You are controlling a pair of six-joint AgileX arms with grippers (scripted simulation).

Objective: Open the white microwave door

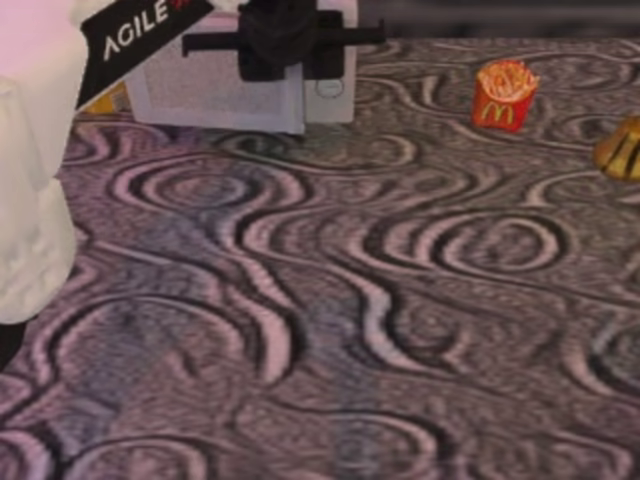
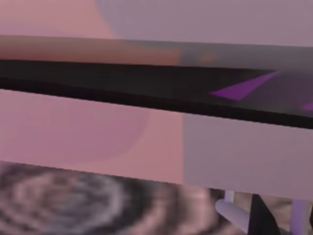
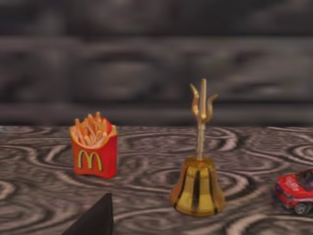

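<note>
Working at the microwave at the worktop's far left; left hand over the door, grip impossible to tell; pulling the door's edge outward slowly, in an arc.

A dark gap crosses the white microwave above the patterned table.

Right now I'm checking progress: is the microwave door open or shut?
Looks slightly open: in the top view the door slants out from the white microwave front, the left hand over it. A slightly swung-out panel shows.
</note>
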